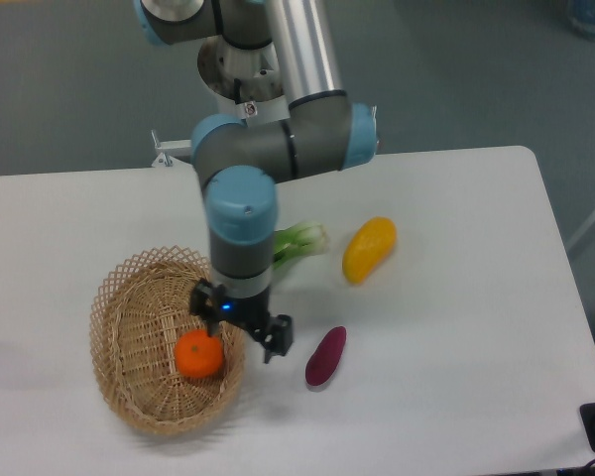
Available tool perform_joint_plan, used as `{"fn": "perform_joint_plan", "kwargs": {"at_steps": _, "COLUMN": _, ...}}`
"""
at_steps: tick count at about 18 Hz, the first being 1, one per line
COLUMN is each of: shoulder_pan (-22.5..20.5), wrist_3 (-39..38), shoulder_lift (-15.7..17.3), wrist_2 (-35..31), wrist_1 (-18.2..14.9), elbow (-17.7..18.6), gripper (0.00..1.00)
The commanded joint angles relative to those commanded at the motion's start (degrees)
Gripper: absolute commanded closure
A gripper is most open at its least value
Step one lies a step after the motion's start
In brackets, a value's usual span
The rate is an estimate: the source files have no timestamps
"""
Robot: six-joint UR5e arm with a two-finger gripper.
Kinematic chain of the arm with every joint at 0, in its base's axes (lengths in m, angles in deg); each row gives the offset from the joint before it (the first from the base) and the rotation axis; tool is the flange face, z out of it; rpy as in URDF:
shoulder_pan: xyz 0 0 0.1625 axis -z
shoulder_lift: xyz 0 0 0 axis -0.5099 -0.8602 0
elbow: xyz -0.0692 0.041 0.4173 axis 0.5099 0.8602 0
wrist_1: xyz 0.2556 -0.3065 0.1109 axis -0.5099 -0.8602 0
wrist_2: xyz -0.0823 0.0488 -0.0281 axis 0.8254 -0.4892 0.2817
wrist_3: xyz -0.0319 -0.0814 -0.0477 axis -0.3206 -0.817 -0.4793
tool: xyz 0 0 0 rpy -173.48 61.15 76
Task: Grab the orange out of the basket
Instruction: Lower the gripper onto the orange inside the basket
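Note:
The orange (198,355) is a small glossy round fruit lying inside the tan wicker basket (129,342) at the table's front left. My gripper (236,324) hangs open over the basket's right rim, just right of and above the orange. Its dark fingers are spread, one near the orange's top and one outside the rim. Nothing is between them. The arm covers part of the basket's right edge.
A purple sweet potato (325,356) lies right of the basket. A yellow mango-like fruit (368,248) sits further back right. Green bok choy (299,239) shows partly behind the arm. The robot base (240,69) stands at the table's rear.

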Motion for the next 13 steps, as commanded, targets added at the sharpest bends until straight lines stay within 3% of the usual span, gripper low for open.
{"fn": "perform_joint_plan", "kwargs": {"at_steps": 13, "shoulder_pan": 1.0, "wrist_3": -0.1, "shoulder_lift": -2.9, "wrist_2": -1.6, "wrist_1": 0.2, "elbow": -0.2, "gripper": 0.00}}
